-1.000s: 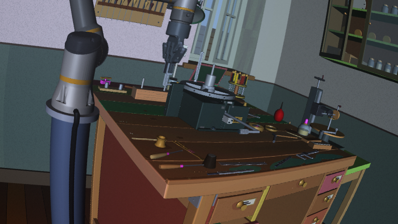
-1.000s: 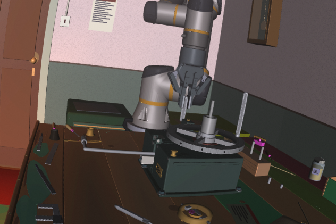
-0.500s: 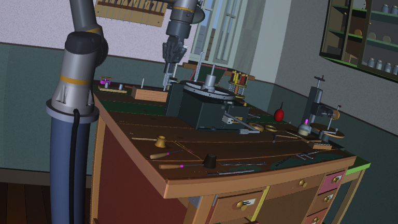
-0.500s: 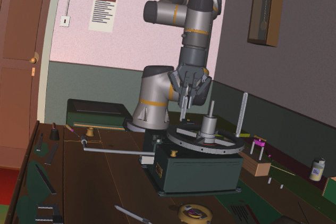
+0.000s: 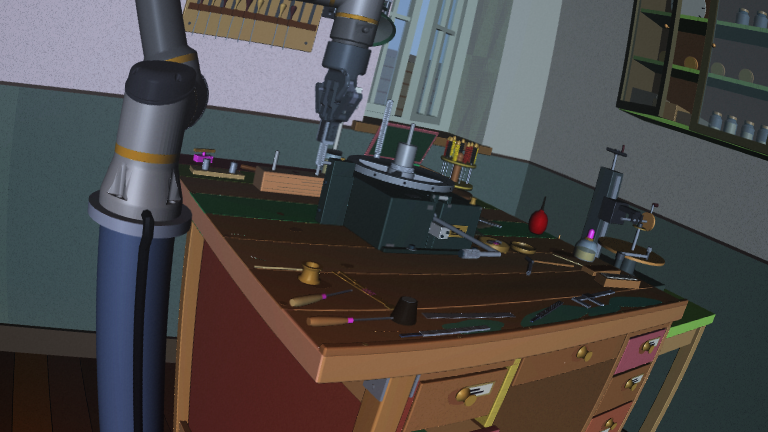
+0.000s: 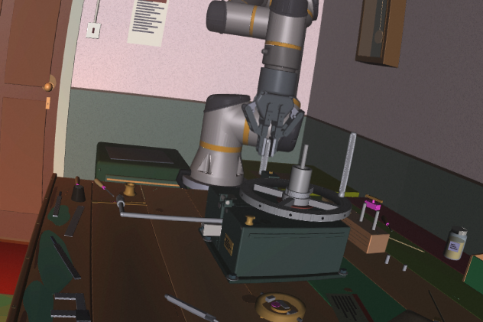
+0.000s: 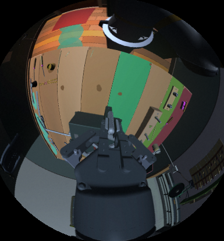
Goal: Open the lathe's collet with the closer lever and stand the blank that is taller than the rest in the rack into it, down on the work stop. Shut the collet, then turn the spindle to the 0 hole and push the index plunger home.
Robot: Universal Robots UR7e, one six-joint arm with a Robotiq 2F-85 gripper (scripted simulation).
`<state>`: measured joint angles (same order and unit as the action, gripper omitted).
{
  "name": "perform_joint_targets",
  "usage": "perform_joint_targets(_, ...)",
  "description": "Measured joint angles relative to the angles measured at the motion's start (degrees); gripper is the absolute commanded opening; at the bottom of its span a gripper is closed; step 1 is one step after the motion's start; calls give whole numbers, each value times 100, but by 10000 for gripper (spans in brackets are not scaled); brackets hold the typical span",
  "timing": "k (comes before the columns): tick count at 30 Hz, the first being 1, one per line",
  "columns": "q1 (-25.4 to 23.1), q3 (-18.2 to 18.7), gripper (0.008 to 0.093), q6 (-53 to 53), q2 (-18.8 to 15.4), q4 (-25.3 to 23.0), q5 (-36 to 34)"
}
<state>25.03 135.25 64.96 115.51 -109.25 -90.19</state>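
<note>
On the bench's middle stands the dark green lathe (image 5: 396,207) (image 6: 281,240), with its index wheel (image 6: 294,203) on top and a thin blank (image 5: 411,134) (image 6: 304,154) upright in the grey collet (image 5: 405,158) (image 6: 300,181). The closer lever (image 6: 167,217) (image 5: 461,235) sticks out sideways from the lathe's base. At the wheel's rim rise two knurled handles; the far one (image 6: 348,164) (image 5: 387,122) stands alone. The near knurled handle (image 5: 324,156) (image 6: 264,162) (image 7: 110,123) is held in my closed gripper (image 5: 327,141) (image 6: 269,146) (image 7: 112,128). The wooden rack (image 5: 288,181) (image 6: 366,234) holds short blanks.
A green case (image 6: 136,162) sits behind the bench by my arm's base. Hand tools (image 5: 340,303) and files lie along the front edge. A small drill stand (image 5: 614,212) and a red bulb (image 5: 538,221) stand at the right.
</note>
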Motion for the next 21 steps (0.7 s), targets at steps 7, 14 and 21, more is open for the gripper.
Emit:
perform_joint_targets(7,-21,-20,80,21,-49,-43,6)
perform_joint_targets(14,-40,-45,80,40,-94,-61,5)
perform_joint_targets(21,-55,-74,80,55,-134,-41,-6)
